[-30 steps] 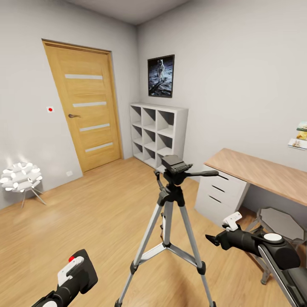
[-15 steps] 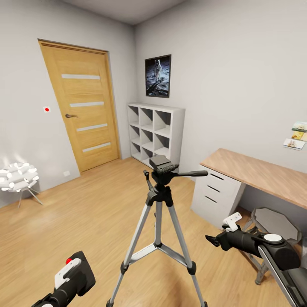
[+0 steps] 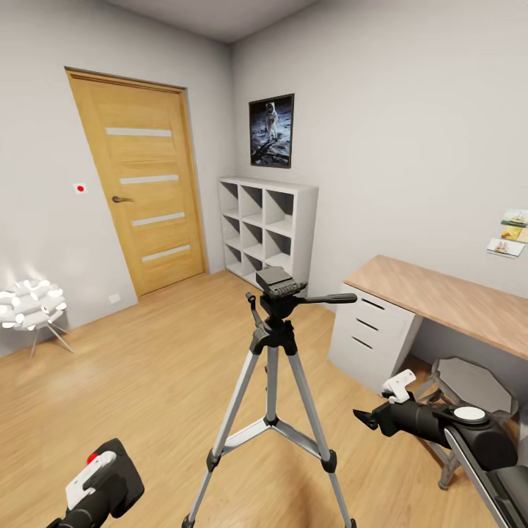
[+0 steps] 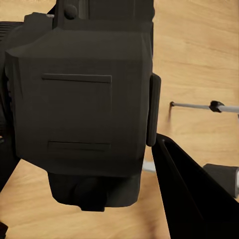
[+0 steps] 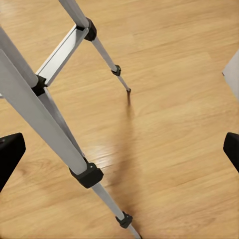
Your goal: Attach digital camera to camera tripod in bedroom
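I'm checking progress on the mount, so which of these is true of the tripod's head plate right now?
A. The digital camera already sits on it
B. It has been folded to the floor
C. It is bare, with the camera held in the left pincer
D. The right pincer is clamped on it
C: the camera tripod has a bare head plate, while the digital camera sits in the left pincer.

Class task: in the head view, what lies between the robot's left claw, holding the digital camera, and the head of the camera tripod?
In the head view, only bare wood floor lies between the left claw and the camera tripod.
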Available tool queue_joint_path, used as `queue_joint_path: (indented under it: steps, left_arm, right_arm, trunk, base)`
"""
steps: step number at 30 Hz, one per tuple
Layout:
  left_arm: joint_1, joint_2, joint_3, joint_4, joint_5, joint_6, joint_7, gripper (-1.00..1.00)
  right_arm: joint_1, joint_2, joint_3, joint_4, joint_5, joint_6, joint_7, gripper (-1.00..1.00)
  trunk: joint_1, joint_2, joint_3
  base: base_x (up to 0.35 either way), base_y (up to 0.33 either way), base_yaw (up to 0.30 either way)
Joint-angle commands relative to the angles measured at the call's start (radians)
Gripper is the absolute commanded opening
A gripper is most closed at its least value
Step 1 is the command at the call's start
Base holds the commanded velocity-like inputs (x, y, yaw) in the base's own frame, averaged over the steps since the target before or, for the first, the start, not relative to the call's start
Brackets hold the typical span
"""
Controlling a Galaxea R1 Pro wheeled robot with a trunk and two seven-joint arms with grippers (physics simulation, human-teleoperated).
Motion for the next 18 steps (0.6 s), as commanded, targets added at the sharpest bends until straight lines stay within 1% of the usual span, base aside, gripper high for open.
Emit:
queue_joint_path:
  steps: [1,5,12,18]
  left_arm:
    - [0.001,0.0,0.001,-0.003,0.006,0.003,0.005,-1.0]
    - [0.002,0.0,0.003,-0.003,0.004,0.001,0.007,-1.0]
    - [0.003,0.0,0.004,-0.003,0.003,0.0,0.007,-1.0]
    - [0.003,0.0,0.005,-0.004,0.003,0.002,0.007,-1.0]
  right_arm:
    - [-0.001,-0.001,0.001,-0.001,0.0,0.005,0.002,1.0]
    - [0.0,-0.001,0.0,-0.001,0.001,0.006,0.002,1.0]
    - [0.0,-0.001,0.0,-0.001,0.001,0.006,0.001,1.0]
    - [0.001,-0.001,0.0,-0.001,0.002,0.006,0.001,1.0]
  trunk:
    - [0.0,-0.001,-0.001]
    - [0.0,-0.001,-0.001]
    - [0.0,-0.001,-0.001]
    - [0.0,-0.001,-0.001]
  base:
    - [0.0,0.0,0.0]
    - [0.005,-0.01,0.0]
    - [0.062,-0.119,0.0]
    - [0.023,-0.041,0.033]
